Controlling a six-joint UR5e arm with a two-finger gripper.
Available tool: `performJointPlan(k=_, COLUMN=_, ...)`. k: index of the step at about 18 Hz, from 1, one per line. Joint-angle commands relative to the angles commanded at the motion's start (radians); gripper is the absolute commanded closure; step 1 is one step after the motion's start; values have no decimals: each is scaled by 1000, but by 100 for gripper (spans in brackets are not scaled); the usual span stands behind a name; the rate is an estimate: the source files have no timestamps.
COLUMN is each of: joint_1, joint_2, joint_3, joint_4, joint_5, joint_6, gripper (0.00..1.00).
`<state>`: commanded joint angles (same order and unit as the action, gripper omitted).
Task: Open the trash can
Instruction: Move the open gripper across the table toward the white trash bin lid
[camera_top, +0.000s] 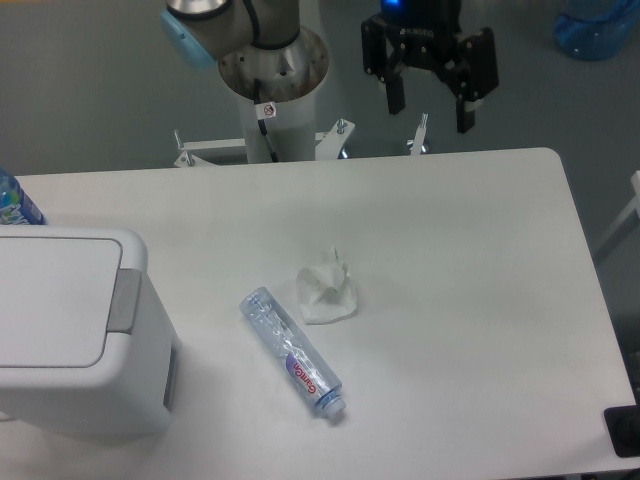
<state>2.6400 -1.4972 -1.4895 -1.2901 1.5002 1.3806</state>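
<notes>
The trash can (70, 330) is a large white boxy bin standing at the table's left front. Its flat lid lies down, closed, and the grey push tab (123, 300) sits on the lid's right edge. My gripper (431, 112) hangs high beyond the table's far edge, right of centre, far from the can. Its two black fingers are spread apart with nothing between them.
A crushed clear plastic bottle (293, 352) lies on the white table (480, 300) just right of the can. A crumpled white tissue (327, 290) sits beside it. A blue bottle top (15, 205) peeks out behind the can. The arm's base column (272, 100) stands at the far edge.
</notes>
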Motion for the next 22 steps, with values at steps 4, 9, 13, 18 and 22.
performJointPlan(k=4, joint_1=0, joint_2=5, joint_3=-6, joint_4=0, joint_5=2, joint_6=-2, gripper=0)
performJointPlan(k=9, joint_1=-9, joint_2=-8, joint_3=2, joint_4=0, joint_5=-17, joint_6=-138, gripper=0)
performJointPlan(k=13, joint_1=-29, joint_2=-12, joint_3=-3, joint_4=24, joint_5=-41, joint_6=-247, gripper=0)
performJointPlan(k=18, joint_1=-90, joint_2=-28, joint_3=-9, joint_4=71, joint_5=-41, joint_6=-403, gripper=0)
performJointPlan(k=22, joint_1=-173, joint_2=-47, joint_3=-9, joint_4=80, joint_5=-41, joint_6=-533, gripper=0)
